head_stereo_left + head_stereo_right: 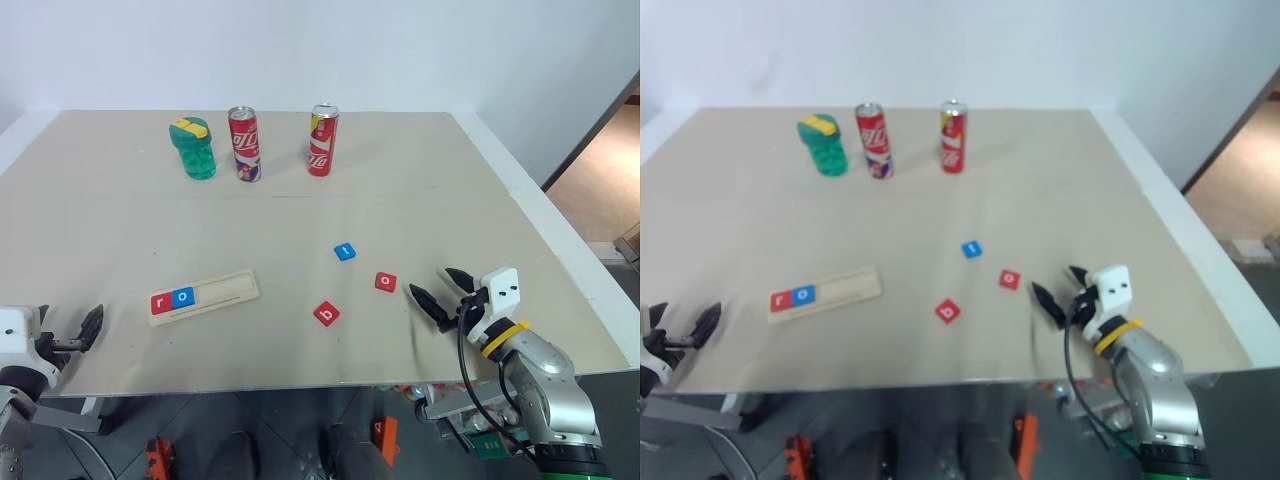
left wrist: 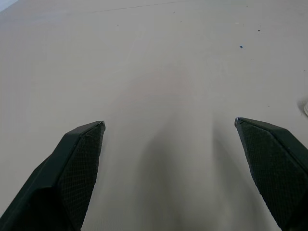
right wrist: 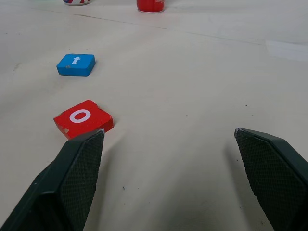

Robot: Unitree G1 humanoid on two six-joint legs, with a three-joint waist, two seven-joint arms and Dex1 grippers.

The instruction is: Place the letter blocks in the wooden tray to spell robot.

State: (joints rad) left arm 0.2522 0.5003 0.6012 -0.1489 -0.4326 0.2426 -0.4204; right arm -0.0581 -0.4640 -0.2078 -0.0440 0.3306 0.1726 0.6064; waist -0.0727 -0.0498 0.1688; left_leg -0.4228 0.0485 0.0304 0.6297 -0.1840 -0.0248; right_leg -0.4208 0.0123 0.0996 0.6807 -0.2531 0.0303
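Observation:
The wooden tray [image 1: 228, 290] lies on the table toward the front left, with a red r block [image 1: 160, 303] and a blue o block [image 1: 183, 296] side by side in its left end. Three more letter blocks lie loose to its right: a blue t [image 1: 345, 252], a red o [image 1: 386, 282] and a red b [image 1: 327, 314]. My right gripper [image 1: 432, 283] hovers open just right of the red o [image 3: 82, 117], nothing between its fingers. My left gripper [image 2: 169, 122] is open and empty over bare table at the front left corner, left of the tray.
A green bottle with a yellow lid [image 1: 192, 148] and two red cans [image 1: 244, 143] [image 1: 323, 140] stand in a row at the back. The table's front edge [image 1: 300, 385] runs just below both grippers, and its right edge [image 1: 560, 240] is close to the right arm.

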